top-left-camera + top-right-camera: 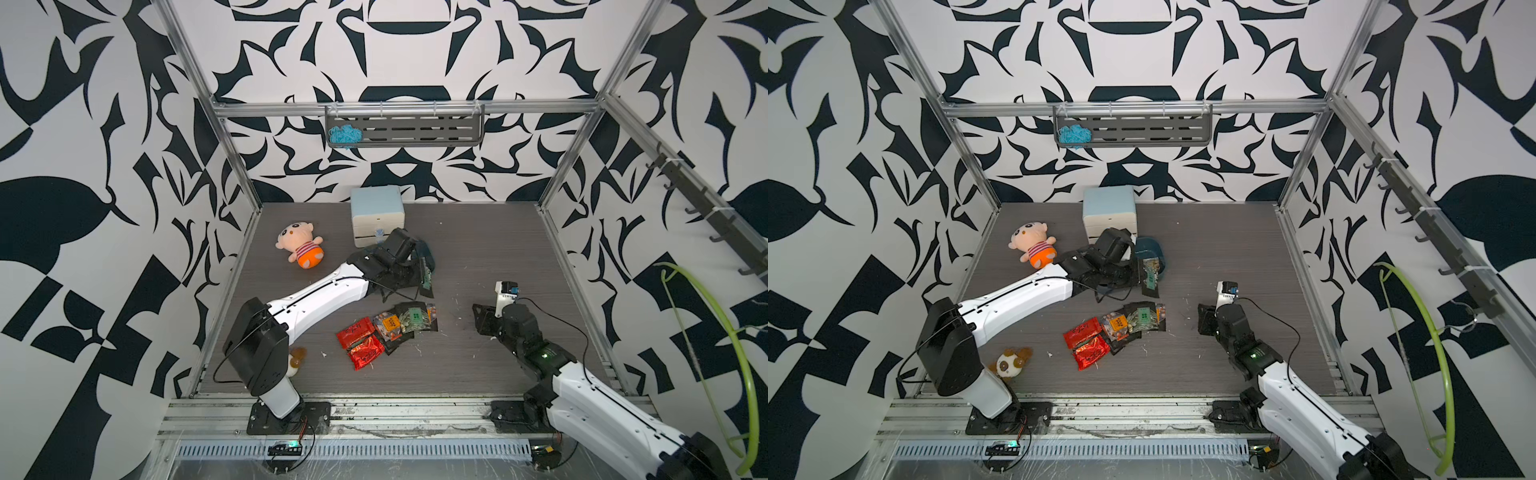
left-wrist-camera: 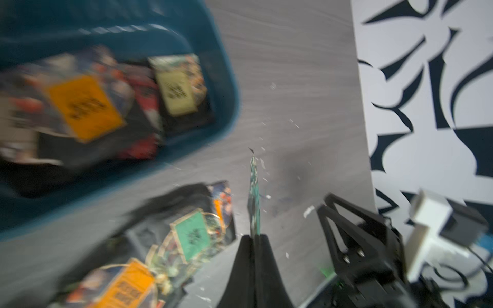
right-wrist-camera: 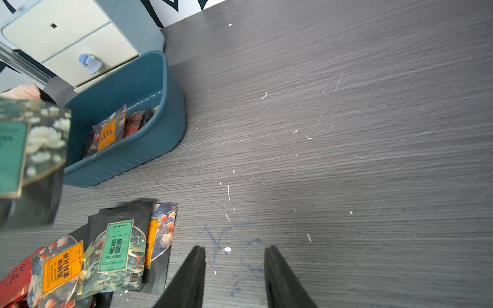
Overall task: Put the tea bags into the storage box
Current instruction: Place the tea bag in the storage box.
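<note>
My left gripper [image 2: 254, 236] is shut on the edge of a dark tea bag with a green label [image 1: 1150, 276], which hangs just in front of the teal storage box [image 3: 165, 138]. In the left wrist view this bag [image 2: 254, 197] shows edge-on. Several tea bags [image 3: 108, 133] lie inside the box. A pile of red foil and dark patterned tea bags [image 1: 386, 328] lies on the table mid-front. My right gripper [image 3: 234, 249] is open over bare table just right of that pile, with nothing between its fingers. The left arm hides most of the box in both top views.
A pale blue-and-white drawer cabinet [image 1: 377, 214] stands right behind the box. A plush doll [image 1: 300, 245] lies at the back left and a small plush toy [image 1: 1011, 363] sits by the left arm's base. A wall shelf [image 1: 415, 133] holds blue yarn.
</note>
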`<state>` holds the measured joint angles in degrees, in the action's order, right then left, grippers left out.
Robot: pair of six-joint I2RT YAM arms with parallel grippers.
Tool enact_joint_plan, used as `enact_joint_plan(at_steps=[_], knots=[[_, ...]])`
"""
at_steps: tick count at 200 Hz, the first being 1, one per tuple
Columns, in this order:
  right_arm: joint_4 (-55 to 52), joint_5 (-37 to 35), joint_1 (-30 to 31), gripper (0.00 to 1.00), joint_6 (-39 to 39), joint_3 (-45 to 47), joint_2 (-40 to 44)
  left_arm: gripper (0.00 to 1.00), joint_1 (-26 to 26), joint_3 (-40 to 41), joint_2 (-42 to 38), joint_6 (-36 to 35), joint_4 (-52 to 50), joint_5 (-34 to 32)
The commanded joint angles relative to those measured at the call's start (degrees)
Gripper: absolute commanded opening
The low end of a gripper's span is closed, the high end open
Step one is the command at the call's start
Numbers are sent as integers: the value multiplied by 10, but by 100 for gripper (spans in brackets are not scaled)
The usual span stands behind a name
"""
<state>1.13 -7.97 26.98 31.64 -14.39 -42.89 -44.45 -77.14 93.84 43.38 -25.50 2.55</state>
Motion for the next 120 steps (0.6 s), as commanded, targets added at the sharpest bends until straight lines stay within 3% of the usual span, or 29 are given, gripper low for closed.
enact_joint_plan(at_steps=[1, 49, 120], knots=[[15, -6, 0, 41, 3, -7, -13, 0, 42, -23, -8, -30, -30, -10], [16, -2, 0, 40, -2, -13, -31, 0, 111, -22, 15, -24, -7, 0], [18, -2, 0, 40, -3, -11, -31, 0, 120, -37, 95, -29, -5, 7]])
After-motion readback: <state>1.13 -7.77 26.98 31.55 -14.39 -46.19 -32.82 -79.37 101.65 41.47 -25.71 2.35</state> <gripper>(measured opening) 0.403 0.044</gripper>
